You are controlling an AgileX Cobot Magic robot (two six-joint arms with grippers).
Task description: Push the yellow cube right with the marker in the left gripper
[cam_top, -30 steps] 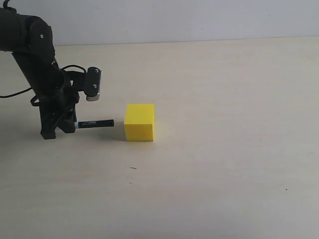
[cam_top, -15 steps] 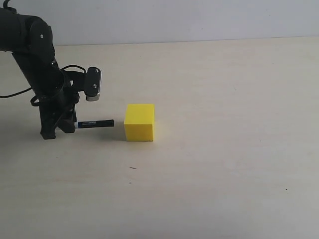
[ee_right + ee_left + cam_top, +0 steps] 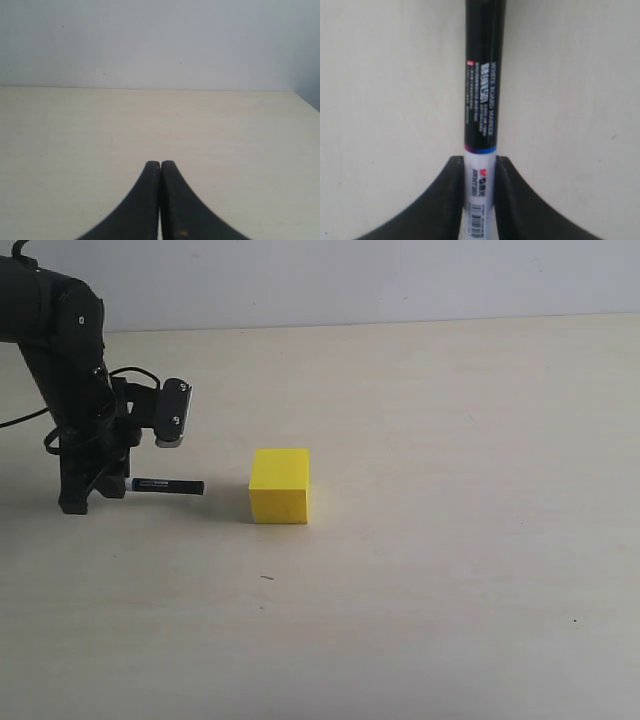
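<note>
Table [image 3: 450,590]: pale, light wood-grain top fills most of the exterior frame; a plain pale wall [image 3: 350,280] runs along the upper edge. Left arm [image 3: 55,330]: black, comes down from the upper left corner of the frame, with black cables looping off its left side. Yellow cube [image 3: 279,486]: sits flat on the table left of frame centre, at about mid-height, standing free with nothing touching it. Wrist camera [image 3: 172,413]: black housing with a grey end, mounted on the arm, up and left of the cube. Left gripper [image 3: 480,162]: at the far left of the exterior frame, low over the table; its two black fingers are clamped on the white, printed end of the marker [image 3: 165,485]. Marker: held about level, black length sticking out to the right toward the cube's left face; its tip stops short, with a strip of bare table between tip and cube. Right gripper [image 3: 160,167]: seen only in the right wrist view, fingers pressed together with nothing between them, over bare table facing the wall. Small dark speck [image 3: 267,577] on the table below the cube.
</note>
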